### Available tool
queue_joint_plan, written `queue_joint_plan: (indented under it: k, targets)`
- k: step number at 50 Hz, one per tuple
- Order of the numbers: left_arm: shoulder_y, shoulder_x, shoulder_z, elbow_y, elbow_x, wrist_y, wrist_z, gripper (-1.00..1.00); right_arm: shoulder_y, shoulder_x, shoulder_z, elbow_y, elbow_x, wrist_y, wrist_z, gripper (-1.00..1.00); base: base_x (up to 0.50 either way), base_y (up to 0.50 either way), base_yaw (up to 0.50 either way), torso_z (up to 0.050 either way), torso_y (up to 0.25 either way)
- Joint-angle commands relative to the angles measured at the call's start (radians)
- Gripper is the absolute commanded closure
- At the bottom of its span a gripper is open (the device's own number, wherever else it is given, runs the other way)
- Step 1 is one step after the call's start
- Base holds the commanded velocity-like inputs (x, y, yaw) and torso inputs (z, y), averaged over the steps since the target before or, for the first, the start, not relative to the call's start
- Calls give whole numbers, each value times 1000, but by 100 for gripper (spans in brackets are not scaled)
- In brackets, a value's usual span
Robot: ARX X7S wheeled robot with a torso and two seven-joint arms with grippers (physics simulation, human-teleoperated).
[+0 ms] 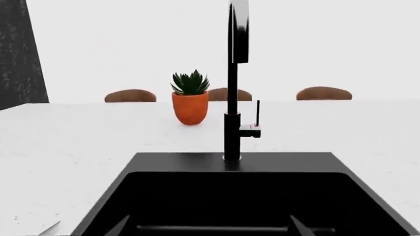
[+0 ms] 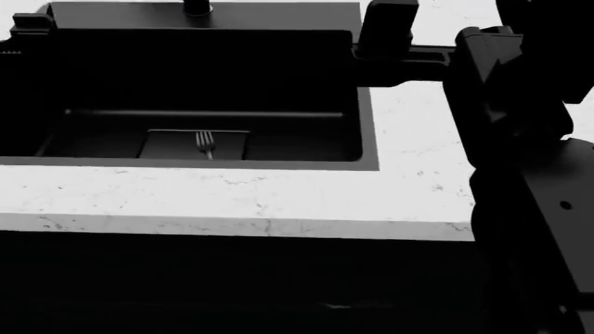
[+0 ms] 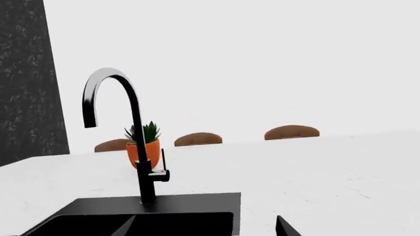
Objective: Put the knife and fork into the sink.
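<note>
Nearest to us in the head view is the white, faintly veined tabletop (image 2: 232, 198), its front edge running across the frame above a dark void. Set into it is the sink (image 2: 366, 132), a deep matte-black basin with a wide black rim; on its grey bottom plate (image 2: 163, 142) we see the fork (image 2: 205, 144) lying with its tines away from us. The knife may be the pale sliver at the edge of the left wrist view, but we cannot be sure. The black faucet (image 1: 231, 98) rises from the rim behind the basin, a small lever at its side. Beyond it on the tabletop stands an orange pot with a spiky green plant (image 1: 190, 98), and three brown chair backs (image 1: 130, 95) show past the far edge against a bright white room, with a dark speckled wall (image 3: 29, 83) to one side. The right arm (image 2: 519, 139) looms dark over the tabletop; we cannot tell whether either gripper's fingers stand apart or together.
</note>
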Motion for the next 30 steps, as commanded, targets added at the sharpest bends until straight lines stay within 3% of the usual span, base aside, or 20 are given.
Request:
queue_joint_plan:
  k: [1, 17, 30]
  targets:
    - [-36, 14, -10, -41, 30, 10, 16, -100, 21, -24, 49, -6, 9, 9, -18, -100, 145, 500, 0, 0, 0]
    - [-27, 8, -13, -24, 19, 3, 14, -100, 24, -31, 85, -54, 55, 25, -19, -100, 215, 467, 0, 0, 0]
    - [-19, 10, -6, -11, 12, 2, 14, -100, 28, -36, 126, -92, 98, 47, -16, -100, 499, 34, 0, 0, 0]
